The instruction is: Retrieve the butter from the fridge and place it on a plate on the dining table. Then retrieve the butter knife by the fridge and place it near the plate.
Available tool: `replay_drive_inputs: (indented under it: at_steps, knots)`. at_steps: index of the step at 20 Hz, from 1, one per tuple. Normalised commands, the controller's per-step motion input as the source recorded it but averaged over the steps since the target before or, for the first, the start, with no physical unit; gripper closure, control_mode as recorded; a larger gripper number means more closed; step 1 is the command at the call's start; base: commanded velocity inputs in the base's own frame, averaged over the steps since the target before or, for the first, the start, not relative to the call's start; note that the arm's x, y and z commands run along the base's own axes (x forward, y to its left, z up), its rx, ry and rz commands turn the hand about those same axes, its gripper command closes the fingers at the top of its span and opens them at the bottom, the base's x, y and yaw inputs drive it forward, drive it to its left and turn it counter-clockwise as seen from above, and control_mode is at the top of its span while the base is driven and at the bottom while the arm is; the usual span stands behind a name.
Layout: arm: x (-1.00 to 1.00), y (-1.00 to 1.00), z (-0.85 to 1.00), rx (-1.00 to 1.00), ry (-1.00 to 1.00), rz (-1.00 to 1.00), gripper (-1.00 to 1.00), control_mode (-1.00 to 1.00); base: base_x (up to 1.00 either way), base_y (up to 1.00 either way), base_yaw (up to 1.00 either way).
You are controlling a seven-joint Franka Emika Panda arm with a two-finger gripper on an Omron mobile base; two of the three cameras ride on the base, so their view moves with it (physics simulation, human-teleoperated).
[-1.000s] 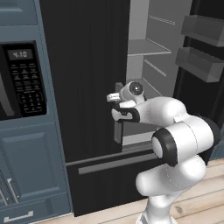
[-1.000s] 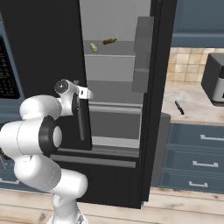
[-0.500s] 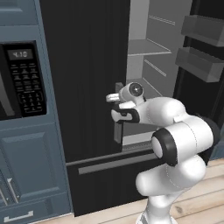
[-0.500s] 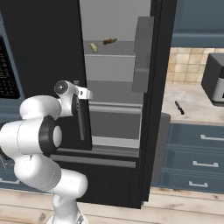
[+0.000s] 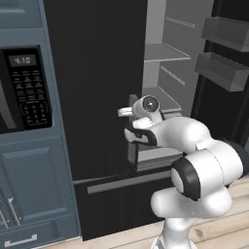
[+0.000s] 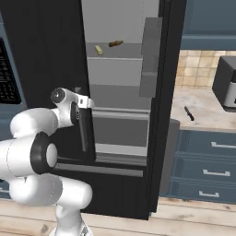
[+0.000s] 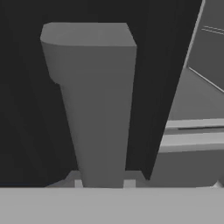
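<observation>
The black fridge [image 5: 97, 73] has its left door slightly ajar and its right door [image 6: 166, 92] swung open, so the pale grey shelves show. The butter [image 6: 98, 50], a small pale yellow stick, lies on an upper shelf beside a dark brown lump [image 6: 115, 44]. My gripper [image 5: 133, 140] [image 6: 82, 109] is shut on the grey vertical handle [image 7: 98, 109] of the left door, and the bar fills the gap between my fingertips. The dark butter knife [image 6: 189, 113] lies on the marbled counter [image 6: 205, 103] right of the fridge. The plate and dining table are out of view.
A blue-grey cabinet with a microwave [image 5: 24, 92] stands left of the fridge. A toaster [image 6: 228, 87] sits on the counter above blue drawers [image 6: 207, 161]. Door bins [image 5: 223, 34] jut from the open right door. The floor is pale wood.
My fingers have closed onto the left door's handle. The arm and the door have moved slightly.
</observation>
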Motion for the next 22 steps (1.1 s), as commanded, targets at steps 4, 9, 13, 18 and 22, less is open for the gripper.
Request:
replay_drive_inputs:
  at_steps: [4, 9, 13, 18, 22]
  knots:
    - [-0.68, 0.35, 0.04, -0.08, 0.00, -0.09, 1.00, -1.00, 0.00, 0.00, 0.00]
    - [-0.68, 0.49, 0.02, -0.11, 0.01, -0.10, 1.00, -1.00, 0.00, 0.00, 0.00]
    - [-0.71, 0.46, 0.00, -0.07, 0.05, -0.10, 1.00, -1.00, 0.00, 0.00, 0.00]
    - [-0.73, 0.33, 0.00, 0.00, 0.07, -0.09, 1.00, -1.00, 0.00, 0.00, 0.00]
    - [-0.64, 0.39, 0.00, 0.00, 0.07, -0.11, 1.00, -1.00, 0.00, 0.00, 0.00]
